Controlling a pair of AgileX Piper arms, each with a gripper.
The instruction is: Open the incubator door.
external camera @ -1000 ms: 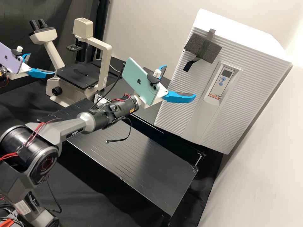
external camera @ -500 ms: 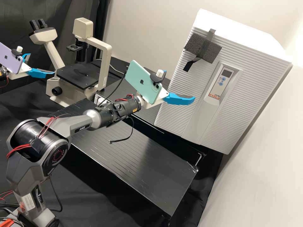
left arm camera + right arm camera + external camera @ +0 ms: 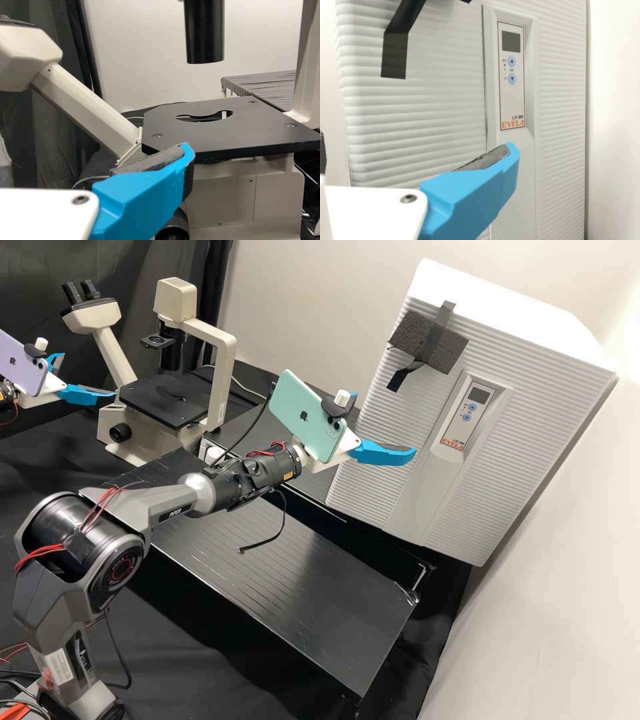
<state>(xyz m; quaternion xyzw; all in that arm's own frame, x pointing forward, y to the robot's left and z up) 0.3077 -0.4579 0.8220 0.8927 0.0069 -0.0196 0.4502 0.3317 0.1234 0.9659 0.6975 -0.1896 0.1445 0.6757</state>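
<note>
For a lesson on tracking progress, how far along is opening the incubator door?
Nothing looks done: the incubator door appears shut. In hand, seemingly, is the approach: the right gripper is open near the door, holding nothing. Probably remaining: catching the door and swinging it open.

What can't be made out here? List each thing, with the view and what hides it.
- Incubator interior: behind its front, high view and right wrist view.
- Whatever lies beneath the dark pad: covered, high view.
- Far finger of the right gripper: mostly behind the phone mount, high view.
- Microscope head: cut off by the edge, left wrist view.
</note>
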